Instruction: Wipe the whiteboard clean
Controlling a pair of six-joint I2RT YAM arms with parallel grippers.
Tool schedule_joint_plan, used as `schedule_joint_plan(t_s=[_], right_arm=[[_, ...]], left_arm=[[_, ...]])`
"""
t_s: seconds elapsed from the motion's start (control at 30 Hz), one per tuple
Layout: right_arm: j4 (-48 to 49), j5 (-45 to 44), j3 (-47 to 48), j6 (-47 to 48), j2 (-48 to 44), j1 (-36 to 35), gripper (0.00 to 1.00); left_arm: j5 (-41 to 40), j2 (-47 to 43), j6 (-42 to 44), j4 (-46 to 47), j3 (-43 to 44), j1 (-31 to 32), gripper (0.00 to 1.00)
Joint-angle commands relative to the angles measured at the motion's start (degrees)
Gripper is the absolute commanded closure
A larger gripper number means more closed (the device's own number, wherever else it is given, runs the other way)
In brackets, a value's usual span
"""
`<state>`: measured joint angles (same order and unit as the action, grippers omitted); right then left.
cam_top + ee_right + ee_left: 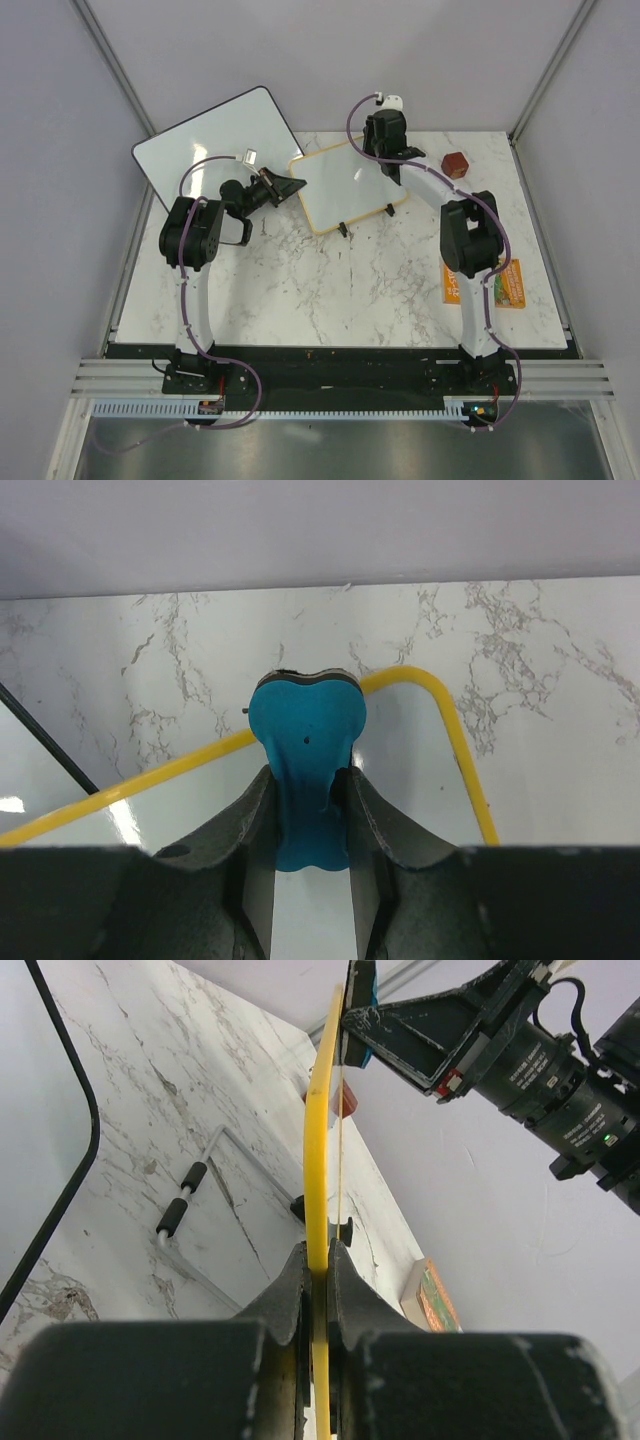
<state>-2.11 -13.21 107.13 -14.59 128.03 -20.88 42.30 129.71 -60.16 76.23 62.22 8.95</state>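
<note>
Bench: a white marble-patterned bench (300, 290) carries everything; a flat orange printed packet (503, 285) lies by my right arm, well apart from the work.
Left tool: my left tool (318, 1260) is pinched narrow on the left edge of the small rectangular whiteboard (350, 190) with the yellow-tan frame, steadying it.
Whiteboard place: toward the far middle of the bench, between my two tools, with its small black feet along the near edge.
Long axis: it looks to run across me, from the left tool rightward and slightly away.
Face: I see no red writing from above, though the surface is glossy and small, so I am not sure.
Right tool: my right tool (305, 795) is clamped on a blue moulded eraser (305, 725), which sits at the far frame edge just beside a rounded corner; I cannot tell whether it presses on the board.
Deciding relation: the face lies nearward and leftward of the eraser, so I judge the strokes should draw back toward my bases and sweep along the long axis toward the left tool.
Nearer arm: the right arm wipes while the left one holds.
Far: a larger frameless white board (215, 145) with a thin black edge lies beyond the left tool, and a red-brown cube (456, 164) sits off to the right.
</note>
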Motion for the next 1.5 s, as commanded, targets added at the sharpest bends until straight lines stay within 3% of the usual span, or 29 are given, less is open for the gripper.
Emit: schedule_joint_plan(t_s=[0.0, 0.3, 0.8, 0.83, 0.93, 0.97, 1.07, 1.27, 1.47], right_arm=[[1.49, 4.07, -8.42, -3.07, -2.16, -0.65, 1.00], [4.66, 4.60, -20.63, -2.73, -7.00, -2.67, 1.00], [4.92, 5.04, -34.08, -4.13, -24.21, -4.69, 1.00], [4.92, 5.13, -34.79, -4.31, -24.92, -4.95, 1.00], [4.83, 5.48, -37.52, -4.83, -27.12, -5.39, 1.00], [4.83, 5.65, -38.04, -4.83, -27.48, -5.48, 1.00], [3.52, 6.00, -39.63, -5.10, -28.71, -6.18, 1.00], [-1.49, 7.50, -43.05, -5.53, -32.66, -7.42, 0.99], [-2.99, 9.61, -52.01, -6.33, -39.34, -9.79, 0.70]], left_arm=[[6.30, -1.92, 2.59, 5.86, -1.22, 1.95, 0.98], [6.56, -2.44, 2.86, 5.78, -1.66, 1.86, 0.98], [7.27, -3.15, 3.12, 5.34, -2.01, 1.77, 0.96], [7.01, -3.50, 3.47, 5.68, -2.45, 1.77, 0.93], [5.51, -4.81, 4.70, 5.60, -4.82, 1.69, 0.75], [5.25, -5.08, 5.14, 5.43, -5.26, 1.68, 0.65], [4.28, -6.40, 6.46, 3.67, -6.32, 1.60, 0.50], [3.05, -8.42, 8.30, 2.09, -7.90, 1.68, 0.38], [1.38, -14.11, 11.02, -1.16, -13.34, 1.24, 0.24]])
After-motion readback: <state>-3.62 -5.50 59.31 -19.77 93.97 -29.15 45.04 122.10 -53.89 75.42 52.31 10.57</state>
